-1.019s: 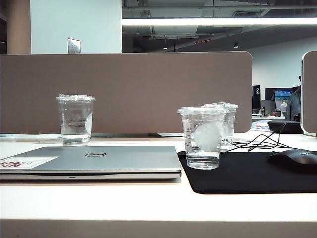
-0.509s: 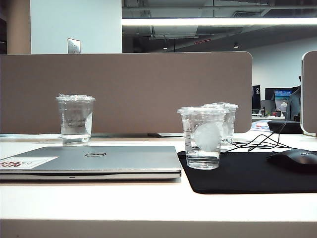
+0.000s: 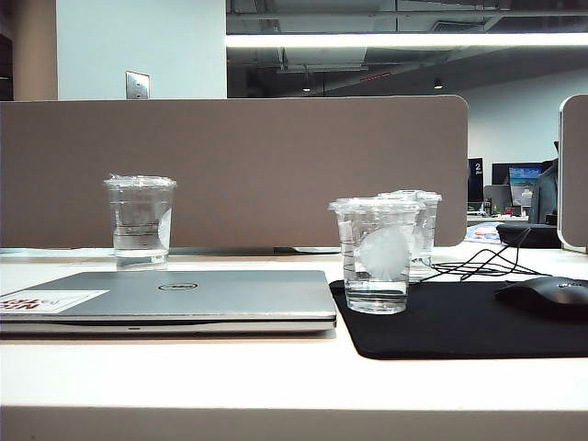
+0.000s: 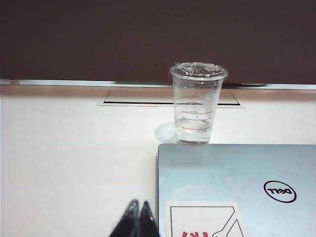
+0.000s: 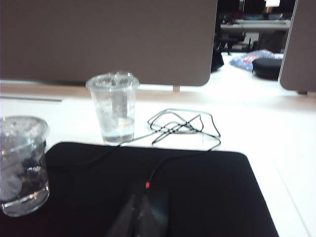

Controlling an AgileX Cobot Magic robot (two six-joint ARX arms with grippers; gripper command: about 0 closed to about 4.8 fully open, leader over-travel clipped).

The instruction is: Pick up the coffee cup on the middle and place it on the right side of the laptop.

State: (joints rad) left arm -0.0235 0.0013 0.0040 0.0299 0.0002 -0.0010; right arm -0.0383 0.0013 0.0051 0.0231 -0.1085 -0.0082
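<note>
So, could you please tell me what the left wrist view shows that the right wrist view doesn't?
Only the left wrist view: the laptop, the tall clear cup behind it, and the shut left gripper.
Only the right wrist view: the coffee cup on the black mouse pad, the similar clear cup behind it, the mouse, its tangled cable, and the shut right gripper.
Both: the white desk and the partition.

Coffee cup (image 3: 376,257) is thin clear plastic, glossy, with a matt white logo patch. Same see-through plastic on the cup (image 3: 419,241) behind it and the far cup (image 3: 140,220). Laptop (image 3: 175,299) lid looks like brushed silver metal, satin sheen, with a paper sticker (image 3: 50,300) on it. Mouse pad (image 3: 464,323) is matt black cloth. Mouse (image 3: 544,297) is smooth black plastic. Counter (image 3: 276,377) is smooth off-white laminate, and the divider (image 3: 234,170) is rough grey-brown fabric.
</note>
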